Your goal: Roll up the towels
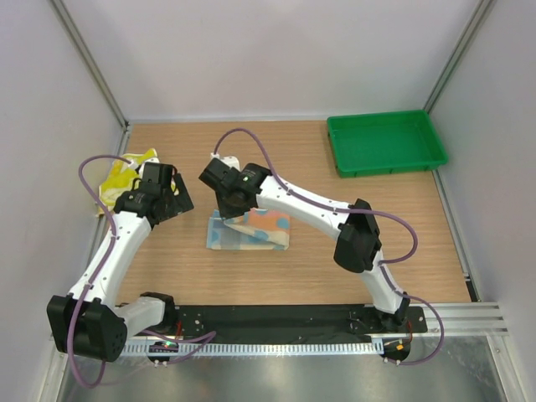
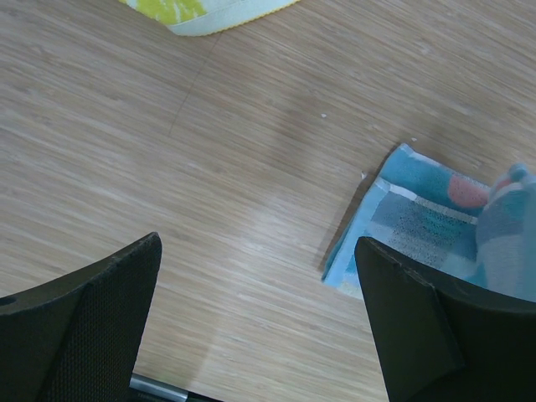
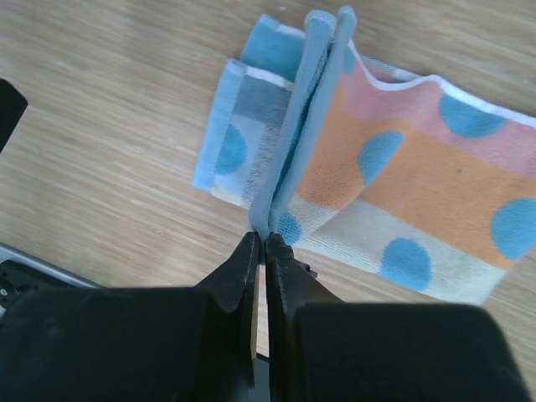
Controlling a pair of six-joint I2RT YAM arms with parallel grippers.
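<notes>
The light blue towel (image 1: pixel 249 231) lies mid-table with its orange-pink dotted side folded over on top. My right gripper (image 1: pixel 229 210) is shut on its raised blue edge; in the right wrist view the gripper (image 3: pixel 265 239) pinches that edge of the towel (image 3: pixel 402 180) upright. My left gripper (image 1: pixel 174 199) is open and empty just left of the towel, above bare wood; the towel's corner (image 2: pixel 419 218) shows in the left wrist view by the right finger (image 2: pixel 435 327). The yellow towel (image 1: pixel 124 176) lies crumpled at the far left, and its edge (image 2: pixel 201 12) shows in the left wrist view.
A green tray (image 1: pixel 386 142) stands at the back right. Grey walls close in the table on the left, back and right. A black strip with the arm bases runs along the near edge (image 1: pixel 276 322).
</notes>
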